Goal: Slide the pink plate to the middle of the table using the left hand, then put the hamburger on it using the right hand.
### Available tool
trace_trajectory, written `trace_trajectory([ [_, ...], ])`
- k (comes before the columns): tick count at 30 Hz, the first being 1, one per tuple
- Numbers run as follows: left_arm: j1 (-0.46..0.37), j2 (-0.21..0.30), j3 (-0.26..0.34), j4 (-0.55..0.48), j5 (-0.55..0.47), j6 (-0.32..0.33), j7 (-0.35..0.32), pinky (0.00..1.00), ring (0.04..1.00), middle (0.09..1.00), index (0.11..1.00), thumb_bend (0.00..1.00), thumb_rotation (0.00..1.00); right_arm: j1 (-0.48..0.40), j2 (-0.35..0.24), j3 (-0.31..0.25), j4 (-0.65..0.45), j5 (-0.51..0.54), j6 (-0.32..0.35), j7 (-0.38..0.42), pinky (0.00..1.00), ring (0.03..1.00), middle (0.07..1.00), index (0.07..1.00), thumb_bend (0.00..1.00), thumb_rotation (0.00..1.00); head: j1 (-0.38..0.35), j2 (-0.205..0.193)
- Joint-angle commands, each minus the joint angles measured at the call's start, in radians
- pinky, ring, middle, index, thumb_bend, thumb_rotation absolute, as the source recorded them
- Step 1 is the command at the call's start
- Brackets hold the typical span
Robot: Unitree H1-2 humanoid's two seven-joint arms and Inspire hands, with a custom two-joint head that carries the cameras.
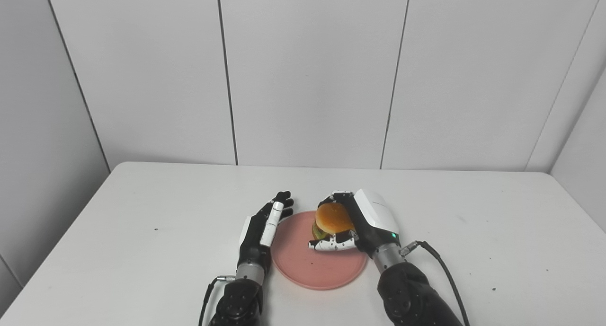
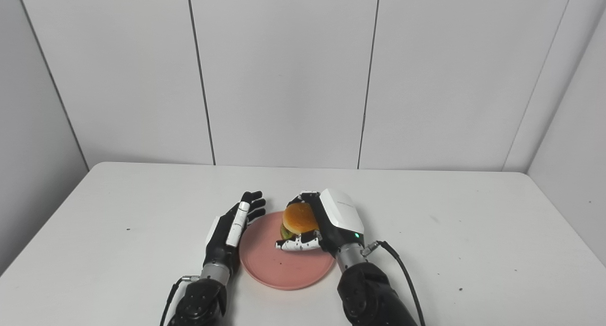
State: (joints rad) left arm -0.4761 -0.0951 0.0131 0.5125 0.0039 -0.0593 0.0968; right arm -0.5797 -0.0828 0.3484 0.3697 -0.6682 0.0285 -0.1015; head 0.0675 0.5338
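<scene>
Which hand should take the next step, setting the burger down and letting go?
Right. The right hand is shut on the hamburger, holding it over the far side of the pink plate. The left hand is open beside the plate's left rim, holding nothing.

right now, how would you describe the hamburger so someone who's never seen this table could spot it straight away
On the white table, look near the front middle for the round pink plate. Over its far right part, the right hand is wrapped around the hamburger. It is the only food there, with a shiny orange-brown bun, unlike the flat pink plate and the black-and-white left hand beside it.
</scene>
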Motion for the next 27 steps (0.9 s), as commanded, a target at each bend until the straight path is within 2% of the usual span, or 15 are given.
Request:
trace_trajectory([
  [1,-0.044,0.007,-0.005,-0.009,0.014,-0.021,0.003,0.76,0.816,0.819,0.773,0.82,0.92,-0.048,0.0,0.001,-0.01,-0.005,-0.048,-0.031,0.32,0.37,0.453,0.509,0.52,0.01,0.0,0.001],
  [13,-0.047,0.002,-0.003,-0.004,0.009,-0.015,0.008,0.77,0.82,0.819,0.769,0.81,0.91,-0.058,0.02,0.023,0.086,0.001,-0.077,-0.051,0.3,0.357,0.43,0.519,0.51,0.01,-0.001,0.0],
  [27,-0.041,0.002,-0.005,0.002,0.01,-0.03,0.006,0.76,0.82,0.819,0.766,0.8,0.92,-0.054,0.018,0.043,0.098,0.0,-0.062,-0.036,0.31,0.382,0.438,0.531,0.51,0.01,-0.003,0.005],
])
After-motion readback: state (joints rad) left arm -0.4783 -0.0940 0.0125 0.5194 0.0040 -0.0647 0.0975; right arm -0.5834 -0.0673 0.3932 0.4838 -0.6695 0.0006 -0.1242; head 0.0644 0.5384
